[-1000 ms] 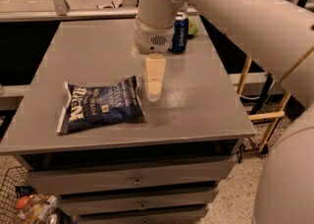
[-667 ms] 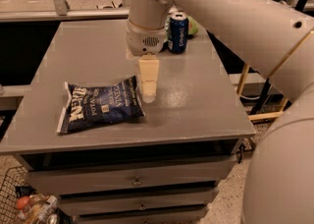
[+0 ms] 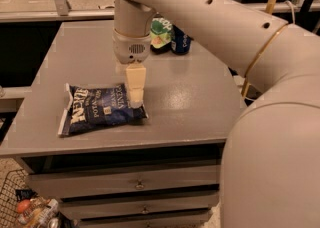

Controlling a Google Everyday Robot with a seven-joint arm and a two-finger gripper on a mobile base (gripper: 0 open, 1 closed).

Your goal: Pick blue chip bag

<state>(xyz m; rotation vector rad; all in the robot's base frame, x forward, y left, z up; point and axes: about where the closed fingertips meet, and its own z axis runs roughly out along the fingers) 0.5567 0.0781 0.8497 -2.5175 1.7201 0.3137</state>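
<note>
The blue chip bag (image 3: 98, 108) lies flat on the grey cabinet top (image 3: 190, 97), near its front left. It is dark navy with white lettering and white crimped ends. My gripper (image 3: 136, 97) hangs from the arm, pointing down over the bag's right end, its cream fingers (image 3: 135, 84) reaching the bag's right edge. The wrist hides the part of the top behind it.
A green snack pouch (image 3: 161, 33) and a blue soda can (image 3: 180, 41) stand at the back of the top, behind the wrist. Drawers (image 3: 135, 184) sit below the top. A wire basket (image 3: 25, 207) with items is on the floor at lower left.
My gripper has moved left, from beside the bag's right edge to over its right end. The bag has not moved.
</note>
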